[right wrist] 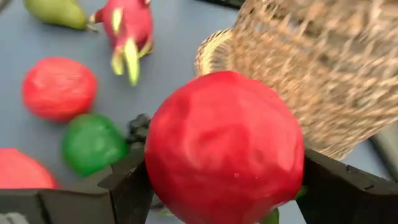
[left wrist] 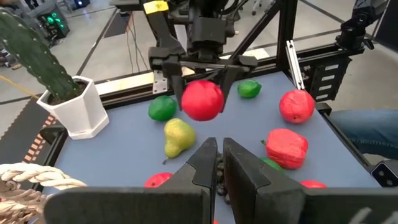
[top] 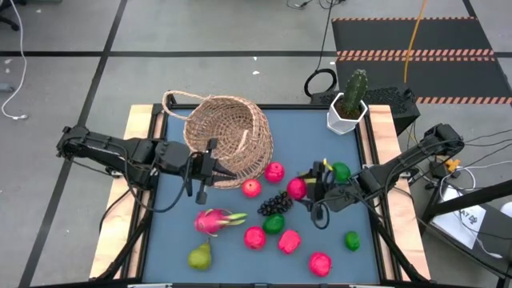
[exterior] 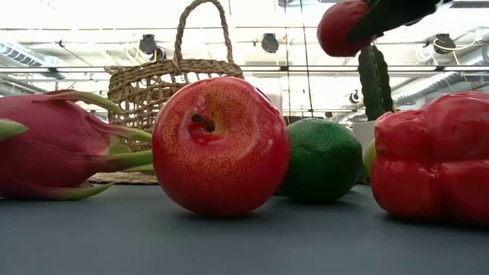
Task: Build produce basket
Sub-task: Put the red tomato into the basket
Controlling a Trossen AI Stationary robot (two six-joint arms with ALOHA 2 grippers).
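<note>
A tall green cactus in a white hexagonal pot (top: 347, 114) stands upright at the far right corner of my blue-topped desk (top: 240, 256), whose pale wooden side rails (top: 136, 128) run down both edges. Behind the pot, on the grey tiled floor (top: 200, 32), lies a coiled black cable (top: 321, 81). Farther back a dark mat edged with red-and-white hazard stripes (top: 416, 36) is crossed by a yellow cord (top: 414, 36). A white cable (top: 20, 72) trails along the floor at far left.
</note>
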